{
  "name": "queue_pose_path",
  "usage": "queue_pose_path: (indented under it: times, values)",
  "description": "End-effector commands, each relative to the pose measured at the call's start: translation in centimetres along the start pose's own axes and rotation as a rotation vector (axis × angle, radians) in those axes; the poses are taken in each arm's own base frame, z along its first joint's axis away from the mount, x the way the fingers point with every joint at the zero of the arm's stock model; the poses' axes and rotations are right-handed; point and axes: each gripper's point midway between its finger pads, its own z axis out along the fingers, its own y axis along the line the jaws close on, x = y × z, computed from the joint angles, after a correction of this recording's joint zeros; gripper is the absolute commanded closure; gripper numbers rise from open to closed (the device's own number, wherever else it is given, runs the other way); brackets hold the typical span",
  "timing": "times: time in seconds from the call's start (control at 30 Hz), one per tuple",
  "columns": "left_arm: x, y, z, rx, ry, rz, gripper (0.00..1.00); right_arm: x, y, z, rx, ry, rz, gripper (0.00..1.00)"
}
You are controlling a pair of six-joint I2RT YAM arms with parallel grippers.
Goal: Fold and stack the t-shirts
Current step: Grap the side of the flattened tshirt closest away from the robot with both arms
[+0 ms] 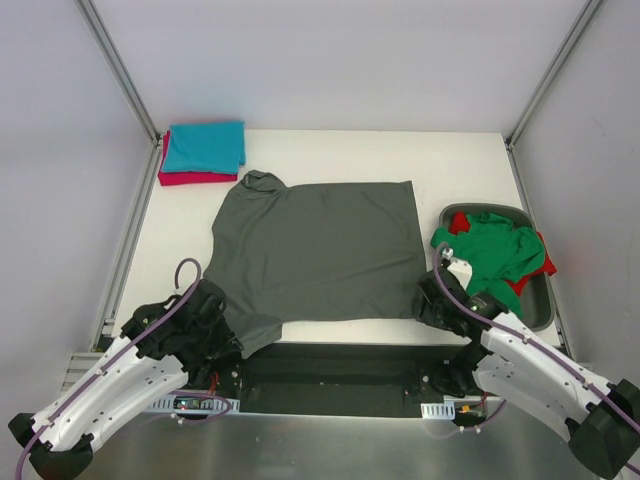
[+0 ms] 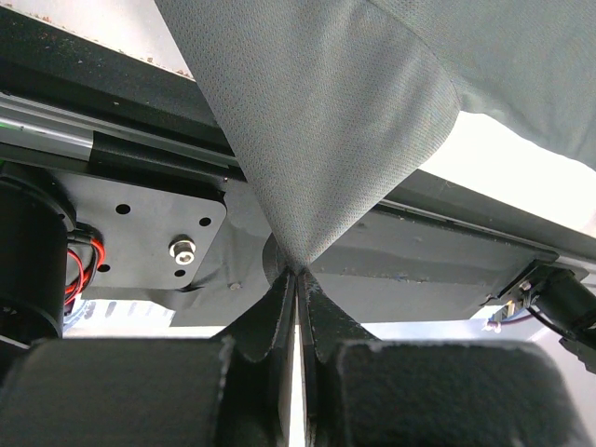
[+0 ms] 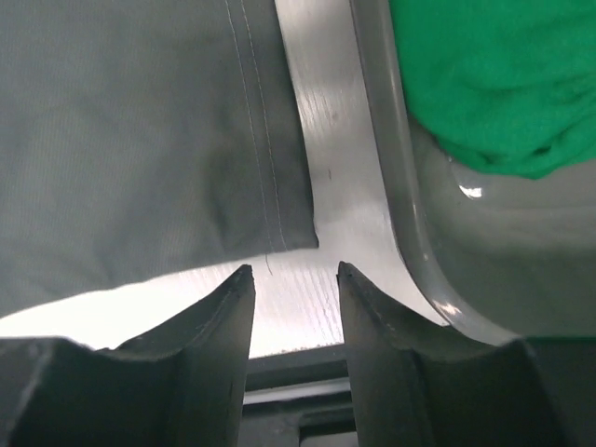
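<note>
At my left tool: clenched on the near-left edge of the dark grey t-shirt, with the cloth rising taut from the tips.
Ahead of both tools: the shirt lies spread on the tabletop.
At my right tool: jaws apart, holding nothing; the hem corner lies just beyond the tips.
Right of that tool: the tub holding the green t-shirt is close.
My plan: I'd pinch that corner, lift both sides level, and stay clear of the tub.

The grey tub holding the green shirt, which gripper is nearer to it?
Right. The right gripper hangs open just beside the grey tub; the left gripper pinches the dark grey t-shirt at its opposite near corner.
</note>
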Motion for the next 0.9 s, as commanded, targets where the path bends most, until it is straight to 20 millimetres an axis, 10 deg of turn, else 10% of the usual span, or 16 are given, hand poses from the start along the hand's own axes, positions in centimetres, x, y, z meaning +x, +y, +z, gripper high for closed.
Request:
queue_pose_path:
  times: [0.0,0.4,0.87]
  values:
    - [-0.2,0.7,-0.1,-0.034,-0.013,0.018,1.0,-3.2,1.2,0.3,0.012,-0.1,0.0,0.56]
    - [-0.3,0.5,-0.3,-0.038,-0.02,0.018,1.0,-1.2,1.2,3.2,-0.005,0.015,0.036,0.63]
    - [-0.9,0.1,-0.6,-0.033,-0.046,0.027,1.0,0.2,-0.1,2.2,0.018,0.056,0.038,0.63]
